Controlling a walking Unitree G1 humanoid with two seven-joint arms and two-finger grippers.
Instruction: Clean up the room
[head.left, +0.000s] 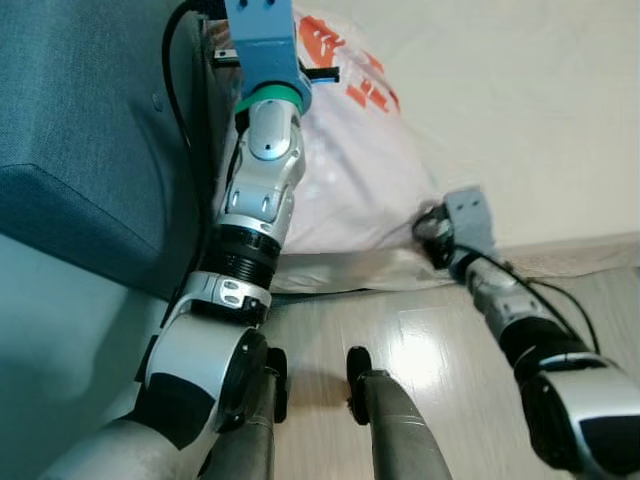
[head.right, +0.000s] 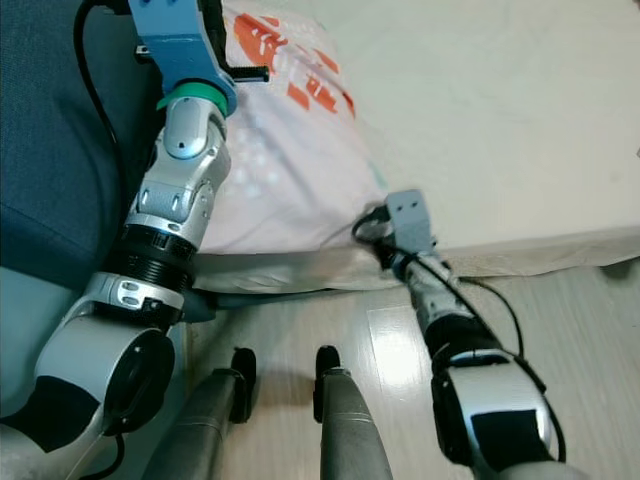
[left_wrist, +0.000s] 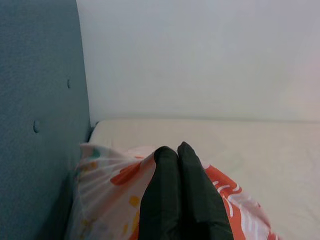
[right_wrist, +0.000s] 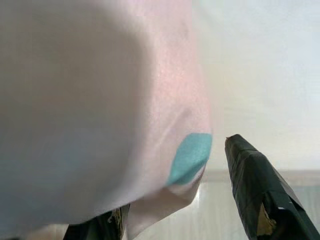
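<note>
Pillow (head.left: 340, 170), white with orange and teal print, lies on the bed (head.left: 520, 120) against the blue headboard (head.left: 90, 130). Left gripper (left_wrist: 182, 200), fingers pressed together, pinches its far corner; right gripper (right_wrist: 200, 200), fingers spread, straddles its near corner. Step judged: positioning the pillow; next, the right gripper should close.

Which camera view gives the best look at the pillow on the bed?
The right eye view: the pillow shows almost whole, lying beside the blue headboard. The left eye view is similar. The left wrist view shows one corner; the right wrist view, a blurred close-up.
</note>
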